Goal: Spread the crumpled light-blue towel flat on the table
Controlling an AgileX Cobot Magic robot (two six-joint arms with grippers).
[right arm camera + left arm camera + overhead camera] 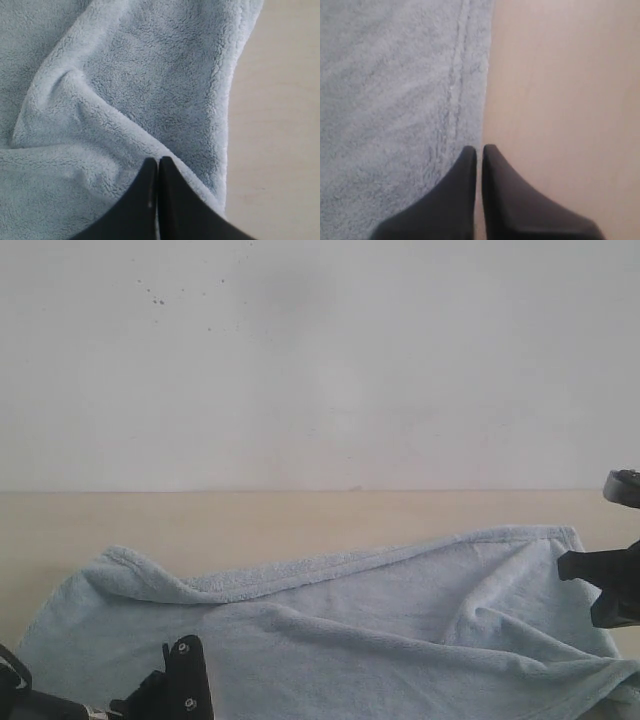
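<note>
Light-blue towel [380, 640] part-spread on the surface [250, 520]; both hands pressed shut.
Your left hand [478, 151], tips together, sits right at the stitched hem [454, 90] where cloth meets bare surface, likely placed to catch that edge; no cloth shows between the tips. Mid-towel, the far edge is folded over. Your right hand [158, 162], tips together too, is over a ridge [100, 112] near the right edge, probably to pull it flat; can't tell if it pinches pile.

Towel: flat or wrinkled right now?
Spread out but not flat. The towel lies on the table with its far hem rolled over, and the right wrist view shows raised folds running across it.
</note>
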